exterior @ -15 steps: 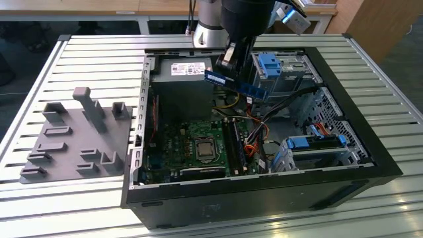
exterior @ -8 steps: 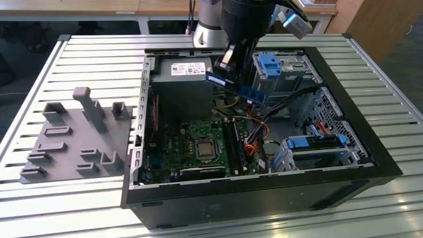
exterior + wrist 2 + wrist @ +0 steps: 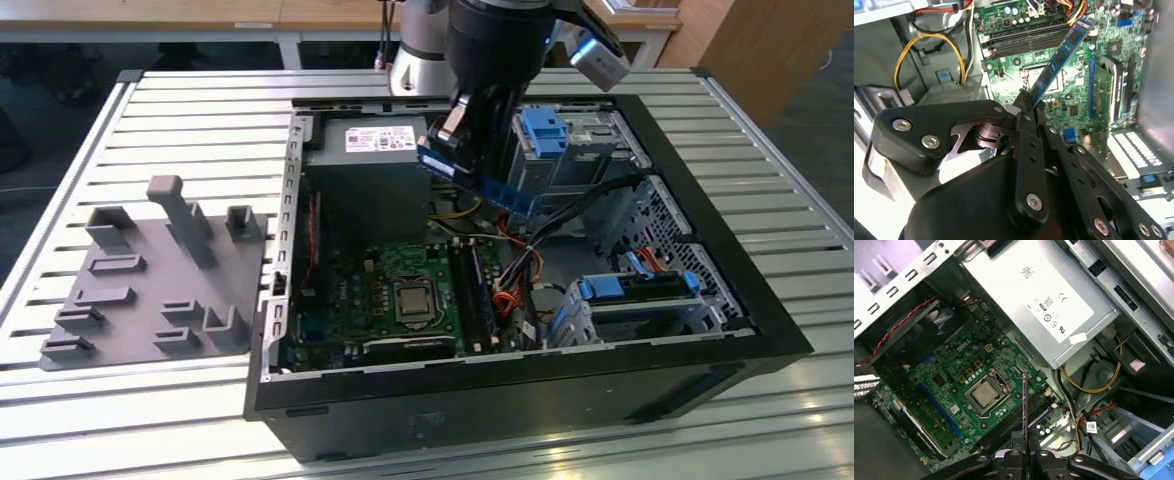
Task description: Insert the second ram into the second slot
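Hand of black jointed metal (image 3: pixel 1027 107) clamps the thin dark blue-green memory stick (image 3: pixel 1063 52) above the long black slots (image 3: pixel 1019 42) of the green motherboard (image 3: pixel 1074 95), apparently to line up its edge.

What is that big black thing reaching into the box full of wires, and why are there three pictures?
The big black thing is a robot arm. The exterior view comes from a camera off the arm. Both wrist views come from cameras riding on the arm, so they look where it reaches. The box is an open computer case lying on a slatted table. Inside are the green motherboard and a grey power supply. Beside the case, at the exterior view's left, sits a grey holder tray. The arm's gripper is pinched shut on the second ram, a thin memory stick. The stick is in the air above the motherboard, not in a slot yet.
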Motion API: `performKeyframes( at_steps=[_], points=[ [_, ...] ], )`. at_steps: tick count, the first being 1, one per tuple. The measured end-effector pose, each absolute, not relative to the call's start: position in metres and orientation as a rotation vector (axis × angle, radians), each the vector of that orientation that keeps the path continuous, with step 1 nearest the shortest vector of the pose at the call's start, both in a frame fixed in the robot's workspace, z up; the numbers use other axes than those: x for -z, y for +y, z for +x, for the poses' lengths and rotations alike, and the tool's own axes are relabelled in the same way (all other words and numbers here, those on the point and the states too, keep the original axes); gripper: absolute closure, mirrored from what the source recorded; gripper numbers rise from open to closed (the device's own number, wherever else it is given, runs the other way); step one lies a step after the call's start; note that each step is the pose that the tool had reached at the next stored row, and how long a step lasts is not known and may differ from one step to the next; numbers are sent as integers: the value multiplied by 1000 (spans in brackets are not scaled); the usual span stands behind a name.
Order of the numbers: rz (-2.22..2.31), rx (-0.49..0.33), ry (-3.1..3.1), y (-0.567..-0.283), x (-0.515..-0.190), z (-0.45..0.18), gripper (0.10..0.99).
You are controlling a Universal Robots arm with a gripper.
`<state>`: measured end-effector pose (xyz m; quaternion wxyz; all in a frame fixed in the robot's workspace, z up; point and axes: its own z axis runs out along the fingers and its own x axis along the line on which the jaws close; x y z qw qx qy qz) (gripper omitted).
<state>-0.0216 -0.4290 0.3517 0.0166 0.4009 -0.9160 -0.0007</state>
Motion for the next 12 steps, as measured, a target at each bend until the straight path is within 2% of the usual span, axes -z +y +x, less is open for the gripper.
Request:
performKeyframes(
  at_steps=[12],
  points=[
    [930, 6, -2966, -429, -343, -22, 945]
  ],
)
